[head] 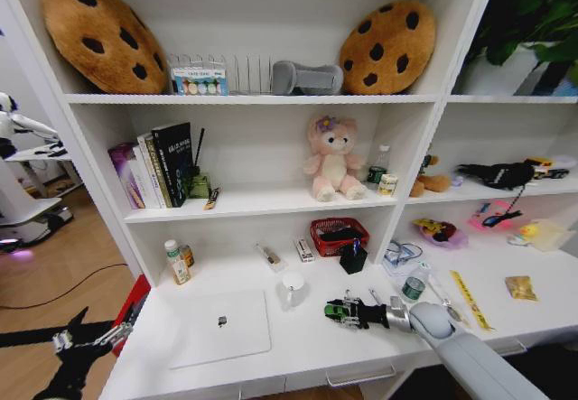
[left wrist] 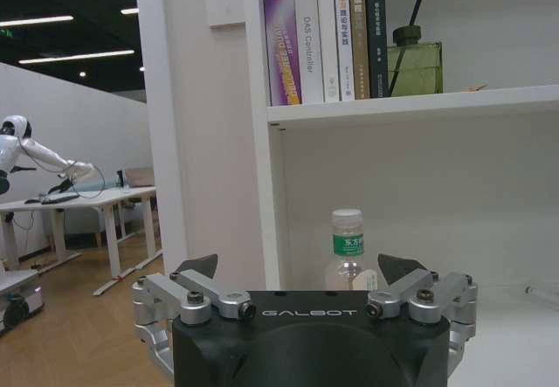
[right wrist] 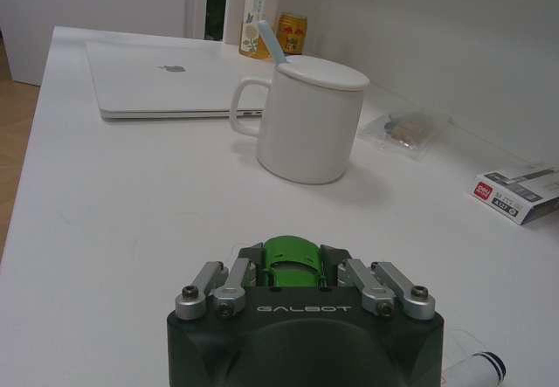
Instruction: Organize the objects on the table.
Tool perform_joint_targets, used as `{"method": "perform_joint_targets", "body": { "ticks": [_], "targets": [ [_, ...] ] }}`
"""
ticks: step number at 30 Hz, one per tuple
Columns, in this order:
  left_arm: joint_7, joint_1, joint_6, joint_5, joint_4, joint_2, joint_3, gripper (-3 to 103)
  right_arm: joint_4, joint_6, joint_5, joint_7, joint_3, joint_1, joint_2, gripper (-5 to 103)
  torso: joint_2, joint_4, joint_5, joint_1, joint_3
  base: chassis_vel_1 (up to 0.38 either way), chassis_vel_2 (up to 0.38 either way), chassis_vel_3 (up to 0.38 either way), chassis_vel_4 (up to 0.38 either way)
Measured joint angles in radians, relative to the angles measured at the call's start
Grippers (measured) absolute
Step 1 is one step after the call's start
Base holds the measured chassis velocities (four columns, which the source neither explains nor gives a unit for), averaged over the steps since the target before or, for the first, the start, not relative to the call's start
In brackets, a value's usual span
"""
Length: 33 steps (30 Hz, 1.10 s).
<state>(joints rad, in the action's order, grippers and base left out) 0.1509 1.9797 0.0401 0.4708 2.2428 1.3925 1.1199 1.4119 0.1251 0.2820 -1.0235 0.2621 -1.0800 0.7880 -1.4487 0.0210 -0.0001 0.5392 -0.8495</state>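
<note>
White desk (head: 298,341), right tool (right wrist: 295,275) clamping green toy car (right wrist: 293,265), lidded mug (right wrist: 307,120) beyond

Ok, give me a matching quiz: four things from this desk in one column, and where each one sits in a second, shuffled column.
Things:
1. green toy car
2. silver laptop
3. white mug
4. red basket

Places:
A. at the back of the desk, under the pink plush bear's shelf
B. flat on the desk, lid closed, toward the left end
C. between the fingers of the right claw
D. standing on the desk between the laptop and the right claw

Pairs: 1-C, 2-B, 3-D, 4-A
</note>
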Motion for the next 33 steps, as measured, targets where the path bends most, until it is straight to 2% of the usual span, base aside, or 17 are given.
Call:
{"method": "perform_joint_targets", "body": {
  "ticks": [6,8,10,14,17,24,33],
  "targets": [
    [0.0,-0.001,0.0,-0.005,-0.005,0.003,-0.005,100,-0.003,-0.001,0.003,-0.001,0.01,-0.008,0.004,35,0.0,0.0004,-0.0001,0.0,0.0,0.0,0.0,0.0,0.0],
    [0.0,-0.001,0.0,-0.005,-0.006,0.004,-0.005,100,-0.003,-0.005,0.025,0.007,0.012,-0.012,0.005,35,0.0,0.0006,-0.0001,0.0,0.0,0.0,0.0,0.0,0.0],
    [0.001,0.0,0.001,-0.007,-0.007,0.004,-0.006,100,0.003,-0.023,0.099,0.035,0.016,-0.027,0.007,35,0.001,0.0012,0.0007,0.0,-0.001,0.0,0.0,0.0,0.0],
    [0.001,0.0,0.001,-0.009,-0.01,0.004,-0.007,100,0.027,-0.042,0.153,0.067,0.041,-0.048,0.014,35,0.001,0.0012,0.0016,0.001,-0.001,0.0,0.0,0.0,0.0],
    [0.001,-0.001,0.001,-0.009,-0.013,-0.001,-0.007,100,0.086,-0.051,0.2,0.114,0.096,-0.092,0.01,35,0.001,0.0004,0.0006,0.001,-0.001,0.0,0.0,0.0,0.0],
    [0.001,-0.001,0.001,-0.011,-0.012,-0.003,-0.011,100,0.136,-0.05,0.218,0.128,0.152,-0.142,0.003,35,0.001,0.0004,0.0004,0.001,0.0,0.0,0.0,0.0,0.0],
    [0.002,0.001,0.001,-0.013,-0.001,-0.002,-0.014,100,0.371,-0.038,0.327,0.203,0.329,-0.275,-0.035,35,0.0,0.0004,-0.0001,0.0,0.0,0.0,0.0,0.0,0.0]
  ]
}}
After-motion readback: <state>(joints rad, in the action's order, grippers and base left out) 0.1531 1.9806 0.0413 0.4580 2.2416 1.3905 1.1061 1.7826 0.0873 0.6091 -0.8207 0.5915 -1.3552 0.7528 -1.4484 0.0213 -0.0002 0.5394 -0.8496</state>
